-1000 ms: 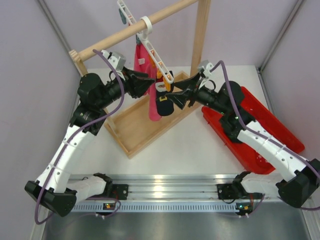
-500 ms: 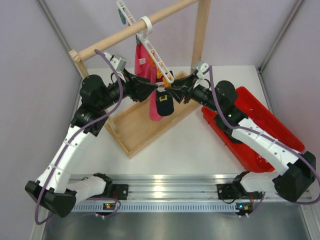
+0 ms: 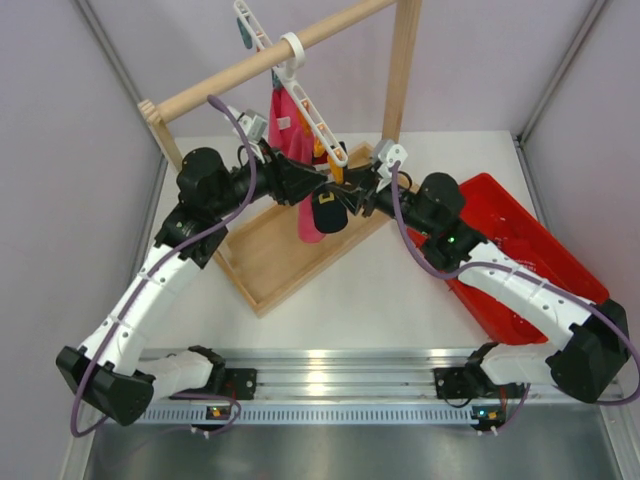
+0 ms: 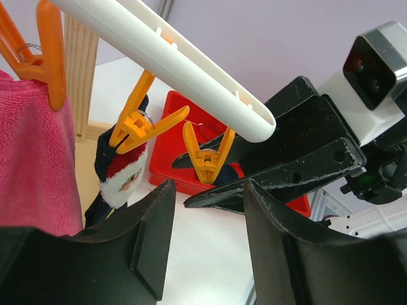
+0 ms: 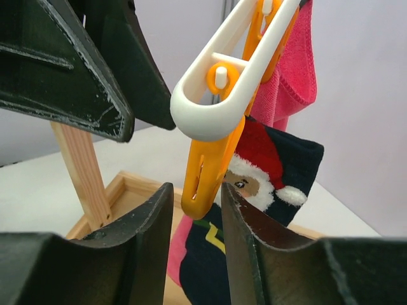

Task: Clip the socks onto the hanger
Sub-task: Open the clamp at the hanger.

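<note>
The white hanger [image 3: 312,112] slopes down from the wooden rail, and its low end [image 5: 210,108] is close in the right wrist view. A dark navy sock [image 3: 328,212] with a Santa face [image 5: 273,181] hangs from an orange clip [image 4: 135,125]. My right gripper [image 5: 196,190] is open but narrow. The tip of the end orange clip [image 5: 206,178] sits between its fingers, with a slit on the left side. My left gripper [image 4: 208,187] is open and empty just below the bar [image 4: 172,63], facing the right gripper's fingers [image 4: 273,168]. In the top view both grippers [image 3: 320,183] [image 3: 340,192] meet at the bar's low end.
A long pink cloth [image 3: 287,125] hangs from clips beside the sock. The wooden rail [image 3: 230,78], its post [image 3: 402,70] and base tray [image 3: 265,255] surround the hanger. A red tray [image 3: 530,255] lies to the right. A metal rail [image 3: 320,385] runs along the near edge.
Both arms have closed in on the hanger's low end. The right gripper has swung left and slightly down to the end clip, and its jaws have narrowed around it.
</note>
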`<act>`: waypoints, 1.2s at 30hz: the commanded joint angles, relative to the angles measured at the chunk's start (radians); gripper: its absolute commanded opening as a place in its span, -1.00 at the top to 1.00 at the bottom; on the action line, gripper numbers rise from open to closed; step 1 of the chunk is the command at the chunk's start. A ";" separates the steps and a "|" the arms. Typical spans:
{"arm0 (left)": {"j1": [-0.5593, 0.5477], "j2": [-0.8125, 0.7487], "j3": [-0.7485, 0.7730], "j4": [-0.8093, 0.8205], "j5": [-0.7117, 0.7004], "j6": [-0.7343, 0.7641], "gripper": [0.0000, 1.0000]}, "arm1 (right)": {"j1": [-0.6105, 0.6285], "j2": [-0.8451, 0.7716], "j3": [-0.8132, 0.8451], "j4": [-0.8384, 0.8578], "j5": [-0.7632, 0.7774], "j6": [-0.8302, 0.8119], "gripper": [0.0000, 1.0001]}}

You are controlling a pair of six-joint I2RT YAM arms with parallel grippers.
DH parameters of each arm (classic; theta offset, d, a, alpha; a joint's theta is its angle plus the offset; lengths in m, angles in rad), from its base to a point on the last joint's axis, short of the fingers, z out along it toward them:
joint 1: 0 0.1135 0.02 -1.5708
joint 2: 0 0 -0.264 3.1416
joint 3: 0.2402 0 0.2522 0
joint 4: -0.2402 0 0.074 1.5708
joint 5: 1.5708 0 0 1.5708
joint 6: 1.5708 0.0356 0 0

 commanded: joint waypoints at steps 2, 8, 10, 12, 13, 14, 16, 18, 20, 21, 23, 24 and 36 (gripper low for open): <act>-0.012 0.009 0.007 0.052 -0.012 -0.020 -0.04 | 0.020 -0.013 0.002 0.082 0.040 -0.050 0.29; -0.017 0.006 -0.004 0.083 -0.022 -0.019 -0.05 | 0.022 -0.010 0.003 0.108 0.056 -0.052 0.49; -0.021 0.000 -0.013 0.096 -0.018 -0.017 -0.07 | 0.020 -0.010 0.003 0.110 0.056 -0.058 0.64; -0.026 0.000 -0.015 0.098 -0.016 -0.006 -0.07 | 0.024 -0.012 0.003 0.110 0.053 -0.064 0.77; -0.029 0.000 -0.018 0.100 -0.006 -0.005 -0.07 | 0.024 -0.012 0.002 0.110 0.051 -0.071 0.81; -0.031 0.001 -0.018 0.101 -0.005 0.001 -0.07 | 0.025 -0.015 0.000 0.110 0.051 -0.075 0.84; -0.037 0.000 -0.021 0.103 -0.005 0.012 -0.07 | 0.028 -0.016 -0.001 0.108 0.050 -0.084 0.94; -0.043 0.000 -0.023 0.119 -0.008 0.018 -0.07 | 0.030 -0.019 -0.001 0.105 0.053 -0.085 1.00; -0.055 0.001 -0.021 0.127 -0.030 0.023 -0.08 | 0.031 -0.024 -0.003 0.102 0.057 -0.085 1.00; -0.067 -0.002 -0.021 0.130 -0.039 0.035 -0.08 | 0.037 -0.025 -0.003 0.099 0.062 -0.088 1.00; -0.083 -0.005 -0.027 0.145 -0.060 0.050 -0.15 | 0.042 -0.030 -0.009 0.098 0.072 -0.096 1.00; -0.090 -0.006 -0.029 0.149 -0.074 0.062 -0.17 | 0.050 -0.032 -0.010 0.096 0.086 -0.098 1.00; -0.143 0.043 -0.010 0.149 -0.217 0.110 -0.22 | 0.062 -0.068 -0.040 0.101 0.100 -0.093 1.00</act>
